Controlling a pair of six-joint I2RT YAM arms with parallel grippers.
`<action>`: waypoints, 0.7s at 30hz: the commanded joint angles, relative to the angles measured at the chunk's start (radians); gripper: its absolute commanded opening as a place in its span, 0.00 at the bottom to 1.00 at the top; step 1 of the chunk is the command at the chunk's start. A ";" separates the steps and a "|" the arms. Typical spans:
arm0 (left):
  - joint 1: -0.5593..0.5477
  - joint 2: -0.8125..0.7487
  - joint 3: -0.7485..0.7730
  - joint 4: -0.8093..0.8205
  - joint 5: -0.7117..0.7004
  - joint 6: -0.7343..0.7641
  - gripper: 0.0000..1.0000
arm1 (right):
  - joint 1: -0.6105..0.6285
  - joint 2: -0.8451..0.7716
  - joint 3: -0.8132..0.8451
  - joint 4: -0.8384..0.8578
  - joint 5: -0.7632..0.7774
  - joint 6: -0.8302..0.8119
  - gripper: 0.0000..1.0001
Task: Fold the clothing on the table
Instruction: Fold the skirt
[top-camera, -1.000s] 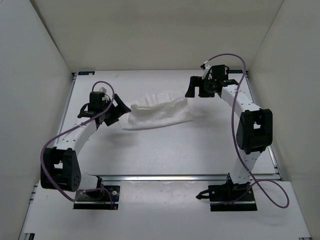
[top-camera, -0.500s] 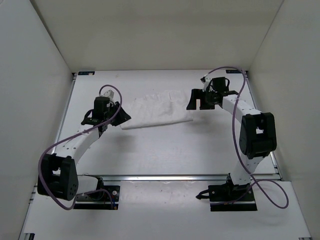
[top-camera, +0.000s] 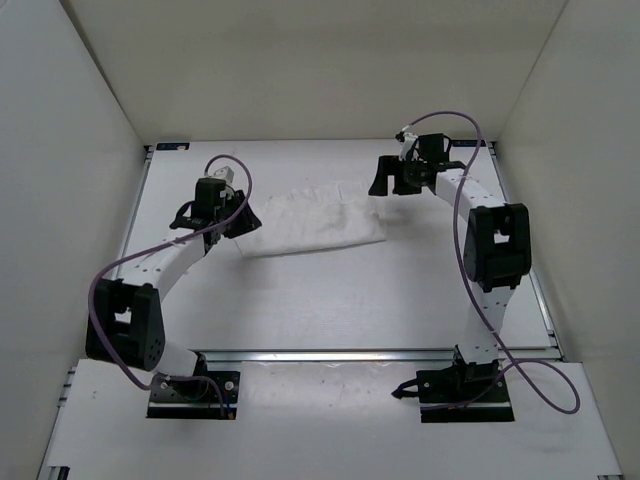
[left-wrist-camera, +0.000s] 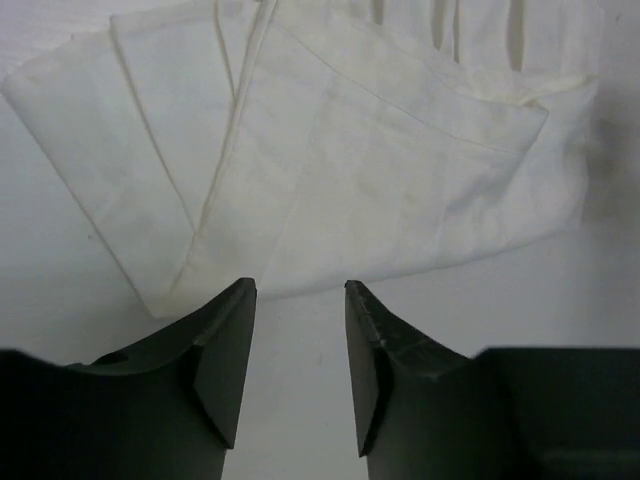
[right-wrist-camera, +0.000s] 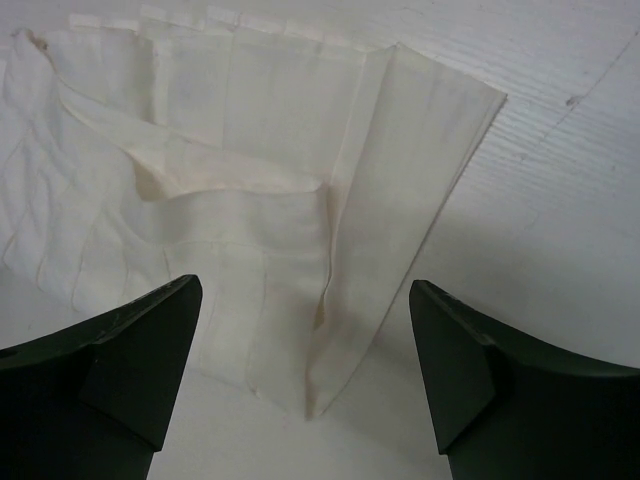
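The clothing lies folded and flat as a white strip across the middle of the table. My left gripper sits at its left end, jaws partly open with only bare table between them. In the left wrist view the clothing lies just beyond the left gripper. My right gripper hovers at the clothing's far right end. In the right wrist view the right gripper stands wide open above a folded corner of the clothing, gripping nothing.
White walls close in the table on the left, right and back. An aluminium rail runs across near the front, with both arm bases in front of it. Purple cables loop off each arm.
The clothing has settled from a bunched, raised shape to lying flat. The left jaws have narrowed a good deal and the left arm has hardly moved. The right jaws have narrowed slightly.
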 joint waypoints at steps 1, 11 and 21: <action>-0.002 0.048 0.084 0.031 0.025 0.050 0.54 | 0.014 0.078 0.117 0.003 -0.014 -0.031 0.83; 0.058 0.176 0.098 0.199 0.168 0.030 0.74 | 0.035 0.213 0.202 -0.016 -0.048 -0.036 0.68; 0.052 0.308 0.141 0.327 0.257 -0.010 0.75 | 0.038 0.246 0.205 -0.014 -0.082 -0.010 0.45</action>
